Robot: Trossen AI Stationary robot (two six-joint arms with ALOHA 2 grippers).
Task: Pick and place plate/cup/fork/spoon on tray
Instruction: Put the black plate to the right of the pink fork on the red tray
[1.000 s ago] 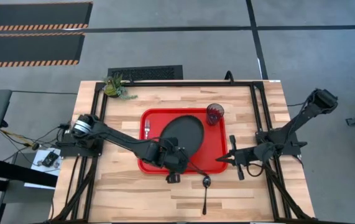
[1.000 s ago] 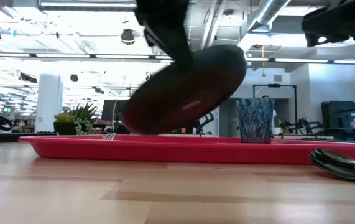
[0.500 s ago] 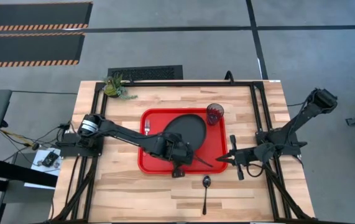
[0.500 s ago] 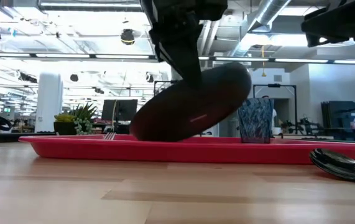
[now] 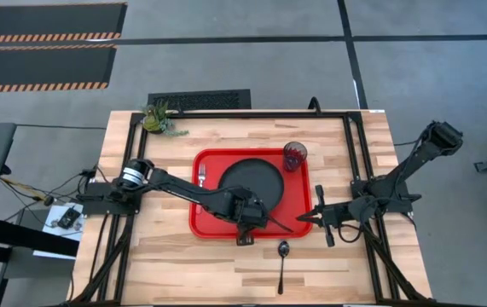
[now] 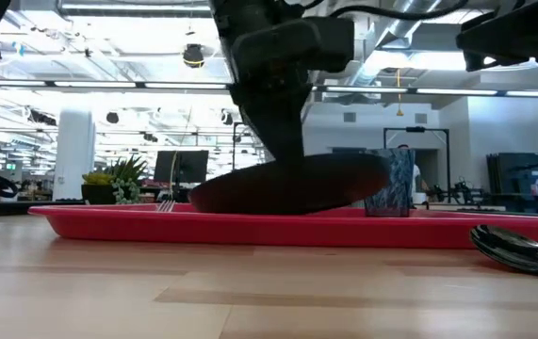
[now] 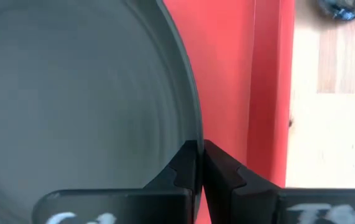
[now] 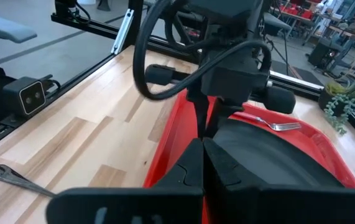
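While my left hand point(image 5: 249, 223) pinches the plate point(image 5: 248, 180) by its rim to seat it nearly flat inside the tray point(image 5: 205, 223), my right hand point(image 5: 307, 218) waits pressed together beside the tray.

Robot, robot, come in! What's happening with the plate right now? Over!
Left gripper pinching plate rim, plate almost flat on tray. Right gripper parked beside tray. Spoon on table. Nothing blocking.

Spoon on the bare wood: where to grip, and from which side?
Grip the spoon across its thin straight handle, near mid-length, coming straight down. It lies flat on the table, off the tray, bowl end toward the tray, with open wood either side. The right gripper is probably nearer.
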